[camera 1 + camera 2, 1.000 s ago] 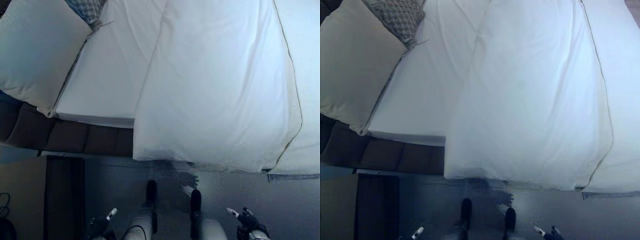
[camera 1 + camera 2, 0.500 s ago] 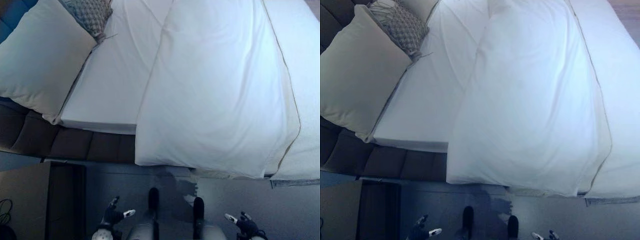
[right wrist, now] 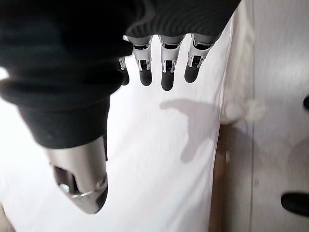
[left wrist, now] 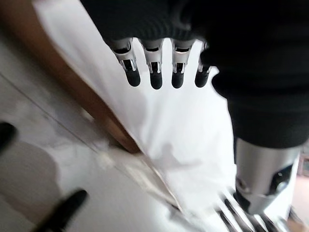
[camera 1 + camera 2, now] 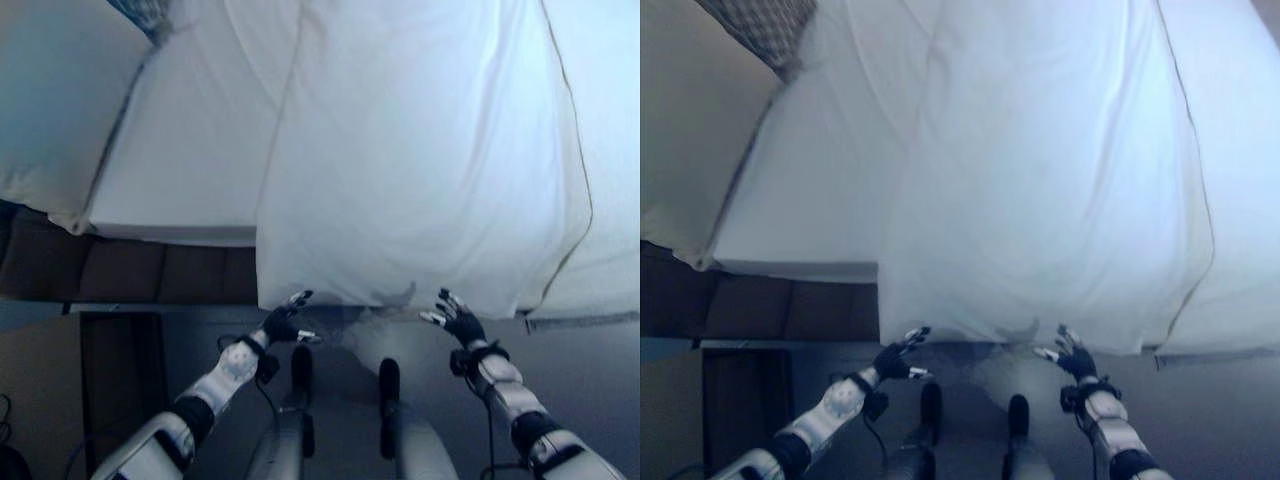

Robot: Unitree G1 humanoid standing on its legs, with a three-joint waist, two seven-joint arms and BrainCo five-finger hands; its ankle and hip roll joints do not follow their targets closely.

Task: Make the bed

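Both hands spread wide and empty — left hand [image 5: 282, 322] and right hand [image 5: 455, 318] at lower centre, just under the duvet [image 5: 420, 160] hem draping the bed [image 5: 180, 160] edge. Grab too shallow and it slips — or bunches unevenly.

Pillow [image 5: 50, 90] cut off at left, patterned cushion [image 5: 765, 25] cropped at top
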